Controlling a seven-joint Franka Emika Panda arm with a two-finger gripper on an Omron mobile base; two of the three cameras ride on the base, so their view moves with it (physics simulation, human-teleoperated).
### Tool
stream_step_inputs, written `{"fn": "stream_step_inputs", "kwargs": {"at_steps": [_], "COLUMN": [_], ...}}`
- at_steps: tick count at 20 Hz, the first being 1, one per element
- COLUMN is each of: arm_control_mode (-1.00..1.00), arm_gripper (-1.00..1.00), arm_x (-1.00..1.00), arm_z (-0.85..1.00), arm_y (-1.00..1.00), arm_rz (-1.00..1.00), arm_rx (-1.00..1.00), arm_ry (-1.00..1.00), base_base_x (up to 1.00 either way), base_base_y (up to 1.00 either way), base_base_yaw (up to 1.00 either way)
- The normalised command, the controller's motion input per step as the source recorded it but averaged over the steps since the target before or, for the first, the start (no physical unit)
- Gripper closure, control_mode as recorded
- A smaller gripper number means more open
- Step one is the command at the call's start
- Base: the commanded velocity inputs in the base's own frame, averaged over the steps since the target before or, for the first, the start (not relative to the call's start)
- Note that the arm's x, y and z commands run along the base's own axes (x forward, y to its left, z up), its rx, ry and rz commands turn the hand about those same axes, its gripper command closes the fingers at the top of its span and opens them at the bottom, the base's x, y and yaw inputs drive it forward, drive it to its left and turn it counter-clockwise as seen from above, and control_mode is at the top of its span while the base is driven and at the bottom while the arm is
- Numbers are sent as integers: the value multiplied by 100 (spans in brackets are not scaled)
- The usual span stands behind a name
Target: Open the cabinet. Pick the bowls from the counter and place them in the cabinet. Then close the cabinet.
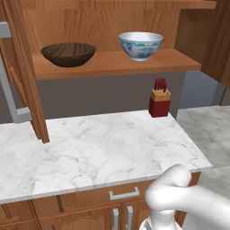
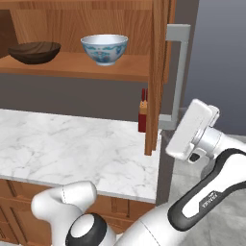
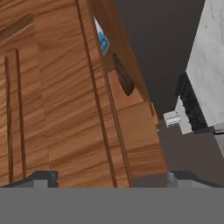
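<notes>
the cabinet (image 1: pixel 112 63) stands open, both bowls on its shelf: the dark wooden bowl (image 1: pixel 68 54) at 9 o'clock of the white-and-blue bowl (image 1: pixel 140 45), apart. the counter (image 1: pixel 99 148) lies below, a red knife block (image 1: pixel 159 102) at its back edge. the gripper (image 3: pixel 113 177), jaws spread wide and holding nothing, faces the right door (image 2: pixel 156 72) near its grey handle (image 2: pixel 177 77).

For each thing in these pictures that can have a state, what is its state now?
cabinet: both doors open, shelf exposed.
wooden bowl: upright on the cabinet shelf, empty.
white bowl: upright on the same shelf, apart from the wooden bowl.
right door: swung out, edge toward the camera.
gripper: open, holding nothing, facing the right door's panel.
knife block: upright on the counter.
</notes>
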Motion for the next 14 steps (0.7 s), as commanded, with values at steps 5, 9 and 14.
{"fn": "stream_step_inputs", "kwargs": {"at_steps": [5,9,14], "arm_control_mode": [-100,-100,-100], "arm_gripper": [-100,-100,-100], "arm_x": [0,0,0], "arm_z": [0,0,4], "arm_y": [88,100,100], "arm_rz": [-5,-11,-30], "arm_rx": [-5,-15,-24], "arm_ry": [0,-2,-13], "base_base_x": [0,0,0], "base_base_y": [0,0,0], "base_base_yaw": [0,0,0]}}
